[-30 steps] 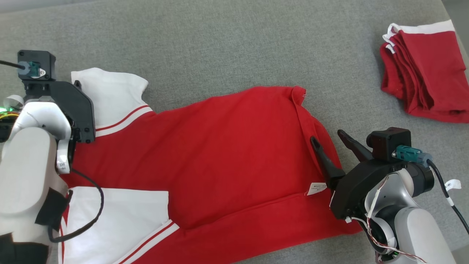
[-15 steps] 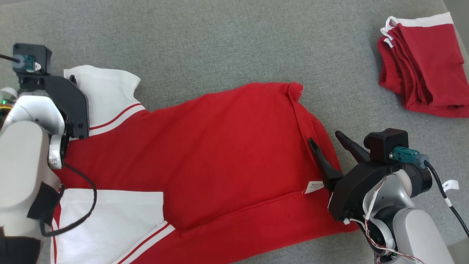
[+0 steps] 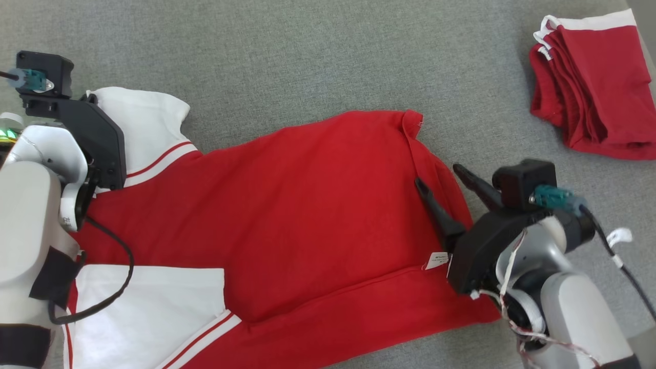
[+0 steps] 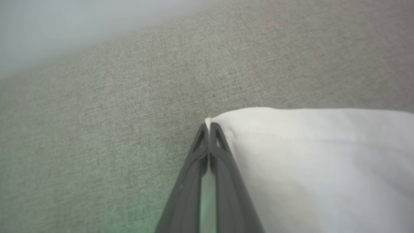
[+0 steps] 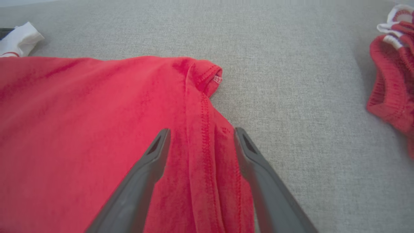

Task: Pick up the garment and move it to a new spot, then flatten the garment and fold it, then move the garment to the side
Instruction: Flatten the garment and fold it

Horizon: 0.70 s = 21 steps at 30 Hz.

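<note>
The red cotton shirt with white, red-striped sleeves [image 3: 307, 205] lay on the grey woven surface [image 3: 307, 56], its long axis running across my head view, sleeves toward the left arm and hem toward the right. My left gripper [image 4: 208, 128] was pinched shut on the corner of the far white sleeve [image 3: 143, 123]. My right gripper [image 5: 202, 130], forearm low and fingers angled up-left, stood wide with the folded hem edge [image 5: 207, 106] between its jaws, not yet clamped.
</note>
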Motion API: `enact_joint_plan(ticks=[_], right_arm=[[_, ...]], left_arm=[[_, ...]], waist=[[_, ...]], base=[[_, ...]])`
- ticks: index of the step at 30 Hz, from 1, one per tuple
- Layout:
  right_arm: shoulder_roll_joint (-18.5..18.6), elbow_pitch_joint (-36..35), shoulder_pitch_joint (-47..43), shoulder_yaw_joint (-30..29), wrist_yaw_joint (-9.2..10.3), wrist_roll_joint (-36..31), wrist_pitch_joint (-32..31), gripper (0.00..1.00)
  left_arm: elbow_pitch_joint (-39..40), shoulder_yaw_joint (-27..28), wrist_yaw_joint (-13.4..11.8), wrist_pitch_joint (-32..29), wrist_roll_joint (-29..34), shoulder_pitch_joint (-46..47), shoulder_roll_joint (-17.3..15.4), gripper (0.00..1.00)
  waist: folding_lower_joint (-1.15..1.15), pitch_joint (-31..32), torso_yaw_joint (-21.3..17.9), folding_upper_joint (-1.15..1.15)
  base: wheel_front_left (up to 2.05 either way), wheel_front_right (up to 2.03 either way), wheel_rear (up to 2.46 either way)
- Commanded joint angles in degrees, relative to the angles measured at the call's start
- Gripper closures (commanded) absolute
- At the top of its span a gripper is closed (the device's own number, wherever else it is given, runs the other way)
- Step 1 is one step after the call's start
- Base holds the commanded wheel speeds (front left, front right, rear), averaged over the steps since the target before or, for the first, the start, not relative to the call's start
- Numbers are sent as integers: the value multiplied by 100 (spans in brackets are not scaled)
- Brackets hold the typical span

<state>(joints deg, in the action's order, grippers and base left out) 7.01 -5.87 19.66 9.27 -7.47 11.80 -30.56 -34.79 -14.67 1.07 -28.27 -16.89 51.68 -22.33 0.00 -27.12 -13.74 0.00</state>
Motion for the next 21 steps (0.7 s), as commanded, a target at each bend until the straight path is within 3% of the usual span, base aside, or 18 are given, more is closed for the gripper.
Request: enact_joint_plan(ticks=[1,9,17,19,20,21], right_arm=[[65,-70,158,18,-4,-8,-51,0],[36,-225,979,64,-4,-446,-948,0],[-226,361,1524,-75,-3,-1249,-1273,0],[-278,543,1587,-176,-3,-1469,-1348,34],[-307,623,1594,-173,-4,-1503,-1390,45],[-351,717,1621,-194,-4,-1496,-1433,45]], left_arm=[[-82,10,-2,-29,-14,-82,-104,100],[158,-21,51,-61,-83,-109,-173,100],[315,-86,29,-61,-145,-36,-76,100],[348,-102,22,-61,-159,-35,-65,100],[358,-107,17,-63,-161,-42,-66,100],[374,-112,9,-66,-181,-64,-71,100]], waist=[[0,-21,18,0],[0,-74,133,0],[0,-166,257,0],[0,-184,288,0],[0,-189,298,0],[0,-199,310,0]], base=[[0,0,0],[0,0,0],[0,0,0],[0,0,0],[0,0,0],[0,0,0]])
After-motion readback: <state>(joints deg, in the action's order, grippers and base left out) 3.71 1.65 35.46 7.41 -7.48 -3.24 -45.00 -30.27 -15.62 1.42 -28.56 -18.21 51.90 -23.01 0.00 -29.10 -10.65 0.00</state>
